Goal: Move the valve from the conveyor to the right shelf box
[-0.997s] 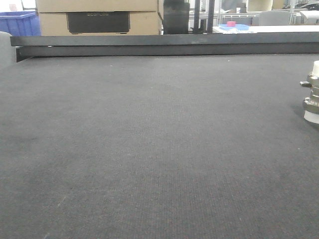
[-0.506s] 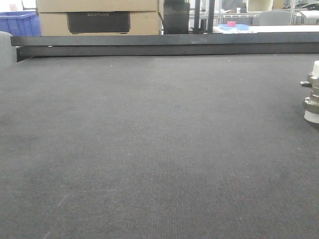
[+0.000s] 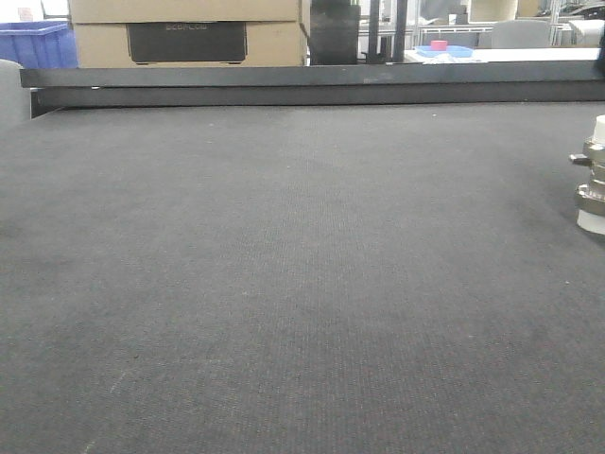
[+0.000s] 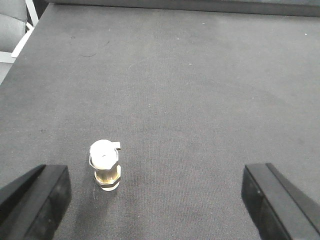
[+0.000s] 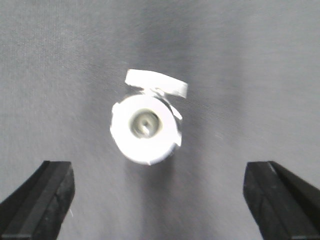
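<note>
Conveyor (image 3: 284,284): dark grey woven belt, flat, fills the front view. Black rail (image 3: 312,85) runs along its far edge at 12 o'clock. Valve (image 3: 594,175) stands upright on the belt at 3 o'clock, cut by the frame edge. White end pieces top and bottom, silvery rings between. Left wrist view: same valve at 7 o'clock.

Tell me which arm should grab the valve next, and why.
Right. The right gripper hangs open directly above the upright valve, roughly centred between its fingers. The left gripper, also open, sees the valve farther off and toward one side.
</note>
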